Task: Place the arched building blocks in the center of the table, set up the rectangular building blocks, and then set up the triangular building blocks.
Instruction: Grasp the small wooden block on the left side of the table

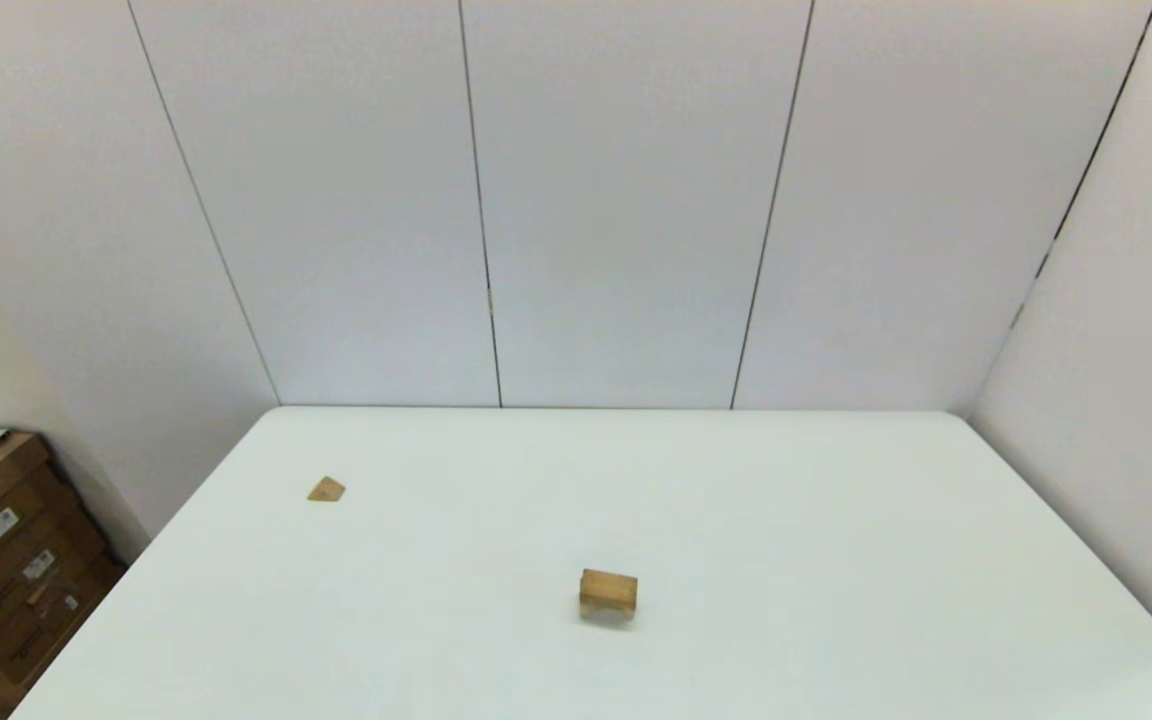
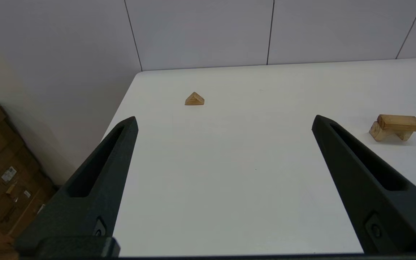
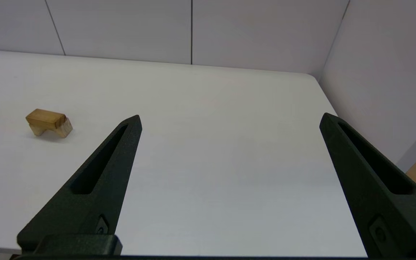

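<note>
1. One arch (image 2: 380, 133) stands on the one tabletop (image 1: 836, 520).
2. One bar (image 2: 399, 122) lies on top of the arch.
3. One wedge (image 1: 326, 489) sits apart.
4. Two tools: left tool (image 2: 224, 122), right tool (image 3: 229, 121), two fingers each.

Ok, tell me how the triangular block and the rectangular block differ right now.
1. Size: the triangular block is much smaller than the rectangular block.
2. Shape: the triangular block is a peaked wedge; the rectangular block is a long flat bar.
3. Support: the triangular block sits alone on the table; the rectangular block lies across the arched block.
Both are tan wood, untouched by either claw.
</note>
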Controlling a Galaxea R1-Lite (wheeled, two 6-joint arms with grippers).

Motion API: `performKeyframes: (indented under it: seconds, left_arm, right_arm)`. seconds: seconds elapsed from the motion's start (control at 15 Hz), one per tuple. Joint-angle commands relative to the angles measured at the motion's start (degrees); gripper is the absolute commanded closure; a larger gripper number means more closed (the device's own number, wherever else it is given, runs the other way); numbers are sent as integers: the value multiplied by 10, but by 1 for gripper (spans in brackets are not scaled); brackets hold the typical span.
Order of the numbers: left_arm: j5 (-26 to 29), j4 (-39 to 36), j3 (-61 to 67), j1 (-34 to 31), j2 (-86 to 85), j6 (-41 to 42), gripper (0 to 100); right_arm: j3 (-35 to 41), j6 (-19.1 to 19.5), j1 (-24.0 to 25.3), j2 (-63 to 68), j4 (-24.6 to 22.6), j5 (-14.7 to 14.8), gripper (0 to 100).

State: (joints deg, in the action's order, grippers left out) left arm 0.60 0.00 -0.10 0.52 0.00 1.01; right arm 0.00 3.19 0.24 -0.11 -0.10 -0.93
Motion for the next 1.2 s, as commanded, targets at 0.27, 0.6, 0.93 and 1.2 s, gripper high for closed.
performKeyframes:
  seconds: [0.27,0.6,0.93,1.2]
  left_arm:
    - [-23,48,-55,0,44,0,0]
    - [-114,59,-273,0,509,-214,0]
    - [-181,58,-388,1,741,-240,0]
    - [-213,58,-491,1,882,-320,0]
  right_arm:
    - [0,1,0,1,-1,0,0]
    - [0,1,0,0,0,0,0]
    - [0,1,0,1,-1,0,0]
    - [0,1,0,0,0,0,0]
